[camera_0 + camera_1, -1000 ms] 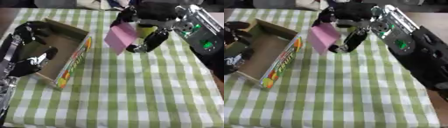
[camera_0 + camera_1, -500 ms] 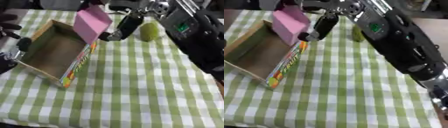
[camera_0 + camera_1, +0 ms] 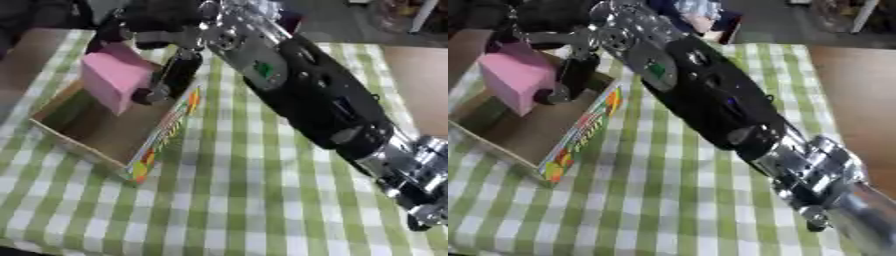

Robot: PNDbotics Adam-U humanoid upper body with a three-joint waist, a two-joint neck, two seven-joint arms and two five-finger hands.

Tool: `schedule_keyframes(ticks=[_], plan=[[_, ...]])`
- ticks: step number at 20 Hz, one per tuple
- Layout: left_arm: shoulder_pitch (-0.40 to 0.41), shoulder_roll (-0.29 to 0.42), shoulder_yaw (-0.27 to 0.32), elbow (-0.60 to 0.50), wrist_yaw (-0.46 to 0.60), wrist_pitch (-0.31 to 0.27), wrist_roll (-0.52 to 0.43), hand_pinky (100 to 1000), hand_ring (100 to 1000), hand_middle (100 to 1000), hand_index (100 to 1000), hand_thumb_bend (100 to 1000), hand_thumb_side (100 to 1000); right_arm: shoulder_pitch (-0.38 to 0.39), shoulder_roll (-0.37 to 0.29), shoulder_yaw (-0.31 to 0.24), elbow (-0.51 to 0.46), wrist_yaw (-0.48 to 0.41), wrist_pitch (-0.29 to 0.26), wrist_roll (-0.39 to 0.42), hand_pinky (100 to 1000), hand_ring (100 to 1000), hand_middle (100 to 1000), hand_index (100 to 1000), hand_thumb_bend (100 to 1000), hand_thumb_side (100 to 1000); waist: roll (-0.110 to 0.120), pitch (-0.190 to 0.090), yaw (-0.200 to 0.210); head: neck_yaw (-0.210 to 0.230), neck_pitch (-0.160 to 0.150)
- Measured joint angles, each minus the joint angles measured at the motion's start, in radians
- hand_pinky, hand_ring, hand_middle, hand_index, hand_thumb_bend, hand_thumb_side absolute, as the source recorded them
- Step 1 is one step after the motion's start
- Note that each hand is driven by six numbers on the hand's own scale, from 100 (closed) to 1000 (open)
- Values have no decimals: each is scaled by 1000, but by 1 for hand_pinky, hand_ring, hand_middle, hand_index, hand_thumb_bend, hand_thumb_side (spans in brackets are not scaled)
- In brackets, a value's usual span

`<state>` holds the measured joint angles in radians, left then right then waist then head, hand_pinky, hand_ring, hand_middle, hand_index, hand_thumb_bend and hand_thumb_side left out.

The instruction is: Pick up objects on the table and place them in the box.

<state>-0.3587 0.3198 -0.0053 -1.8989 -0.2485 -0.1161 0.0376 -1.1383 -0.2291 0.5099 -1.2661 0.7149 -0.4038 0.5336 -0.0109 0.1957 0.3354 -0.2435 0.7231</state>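
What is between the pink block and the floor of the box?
Nothing: in the left eye view the pink block, held by the right robot hand, hangs over the box.

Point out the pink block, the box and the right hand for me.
pink block (image 3: 112, 82), left eye view, on its front face.
box (image 3: 162, 139), left eye view, on its printed side wall.
right hand (image 3: 175, 70), left eye view, on a dark finger beside the block.
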Motion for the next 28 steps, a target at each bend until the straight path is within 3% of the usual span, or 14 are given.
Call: schedule_keyframes(ticks=[7,11,15,17,21,25,28], plan=[[-30,-36,-28,-14,17,-6,-35,591,697,748,809,577,612,14,64,-39,153,121,-31,-35,737,730,508,654,209,224,12,10,58,-45,-13],[-38,-54,-43,-14,26,-9,-53,591,697,748,810,574,615,17,80,-91,245,218,-22,-109,745,750,576,747,220,233,19,15,72,-66,-13],[-38,-59,-49,-14,30,-10,-63,590,697,747,810,574,618,22,89,-123,313,317,-26,-181,811,830,810,921,276,253,22,20,75,-76,-12],[-38,-59,-51,-14,30,-11,-66,590,697,747,810,573,620,22,94,-129,328,364,-33,-206,846,864,876,965,305,264,22,20,75,-76,-11],[-38,-60,-54,-13,32,-11,-69,590,697,747,810,573,621,22,94,-143,336,450,-33,-250,915,931,990,1000,480,320,22,21,72,-78,-6],[-38,-63,-54,-13,32,-11,-69,590,697,747,810,573,623,22,94,-152,335,509,-33,-288,935,951,1000,1000,647,435,21,21,67,-77,-3],[-38,-64,-54,-13,32,-11,-69,590,697,747,810,573,624,22,93,-152,319,519,-32,-317,940,955,1000,1000,713,489,20,23,60,-74,-2]])
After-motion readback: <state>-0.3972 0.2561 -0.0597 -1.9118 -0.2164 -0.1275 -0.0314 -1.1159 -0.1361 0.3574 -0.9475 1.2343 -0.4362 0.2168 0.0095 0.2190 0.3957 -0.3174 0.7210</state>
